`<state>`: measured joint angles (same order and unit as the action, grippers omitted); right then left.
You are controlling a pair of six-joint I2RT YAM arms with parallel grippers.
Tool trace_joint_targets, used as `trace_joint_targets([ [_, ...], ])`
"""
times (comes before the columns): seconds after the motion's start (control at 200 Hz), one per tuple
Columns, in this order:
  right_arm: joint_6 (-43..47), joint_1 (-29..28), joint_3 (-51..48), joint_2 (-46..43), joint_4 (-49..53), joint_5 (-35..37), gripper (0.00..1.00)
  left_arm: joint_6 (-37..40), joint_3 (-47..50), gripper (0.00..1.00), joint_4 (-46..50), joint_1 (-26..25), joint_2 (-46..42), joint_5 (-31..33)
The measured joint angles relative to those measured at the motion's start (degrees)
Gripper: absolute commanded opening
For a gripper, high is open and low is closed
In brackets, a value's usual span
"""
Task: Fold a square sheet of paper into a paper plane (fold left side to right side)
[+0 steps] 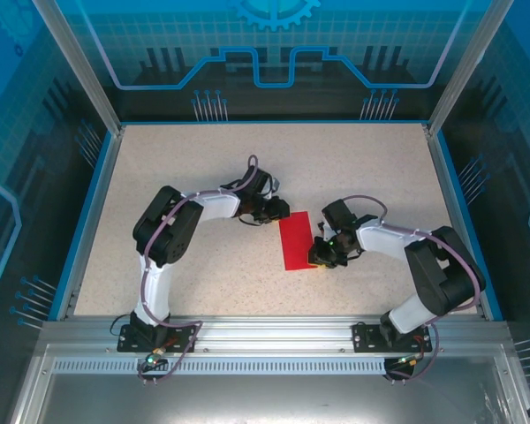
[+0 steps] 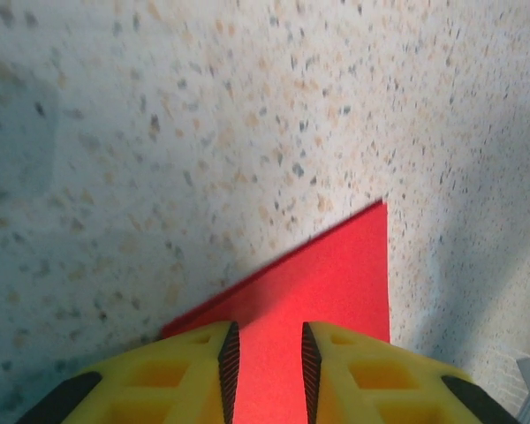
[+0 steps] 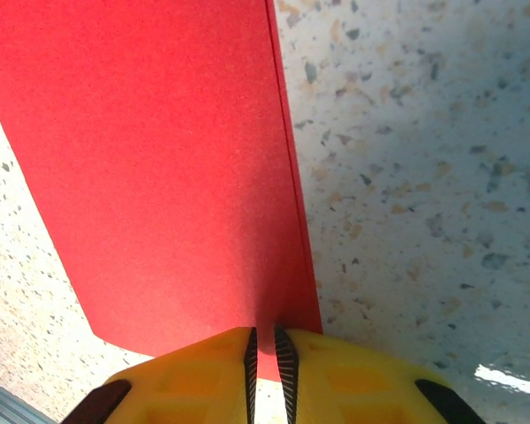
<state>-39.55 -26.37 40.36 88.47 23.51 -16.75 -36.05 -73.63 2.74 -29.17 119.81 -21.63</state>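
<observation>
Under the right tool (image 3: 264, 353), red paper (image 3: 159, 159) is partly hidden.

Partly hidden square sheet of paper (image 3: 159, 159).
The right wrist view's top edge crops it; the right gripper (image 3: 264, 340) covers its near end.

You have: square sheet of paper (image 1: 299, 240), plain bright red; desk (image 1: 185, 168), beige with dark and tan speckles; left end effector (image 2: 267, 340) and right end effector (image 3: 265, 340), yellow, with black ribbed pads (image 2: 230, 371).
</observation>
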Motion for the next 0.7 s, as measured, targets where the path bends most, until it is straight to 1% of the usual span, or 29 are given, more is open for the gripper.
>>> trace_joint_targets([
  [0.24,-3.19,-2.19,-2.64,-2.27,-1.33,-1.4,0.2,0.02,-3.56,0.3,0.48,2.78,2.1,1.77],
  [0.35,-4.72,-2.73,-3.58,-3.23,-2.78,-2.4,0.23,0.13,-3.61,0.34,0.63,3.74,1.99,2.16],
  [0.395,-5.18,-2.89,-3.63,-3.76,-2.71,-2.25,0.27,0.26,-3.58,0.35,1.09,3.78,1.6,2.51],
  [0.49,-5.66,-3.06,-3.61,-6.14,-1.95,-1.22,0.42,0.48,-2.38,0.36,2.54,3.8,-0.81,2.89],
  [0.62,-5.29,-3.06,-3.19,-13.81,-0.39,3.56,0.7,0.44,1.9,0.36,4.44,3.69,-8.63,2.71],
  [0.65,-4.7,-2.95,-3.13,-15.85,-0.22,4.96,0.78,0.42,2.84,0.36,4.66,3.56,-10.51,2.62],
  [0.7,-4.37,-2.45,-3.02,-19.39,0.28,7.61,0.88,0.33,4.26,0.36,5.18,3.15,-13.51,2.23],
])
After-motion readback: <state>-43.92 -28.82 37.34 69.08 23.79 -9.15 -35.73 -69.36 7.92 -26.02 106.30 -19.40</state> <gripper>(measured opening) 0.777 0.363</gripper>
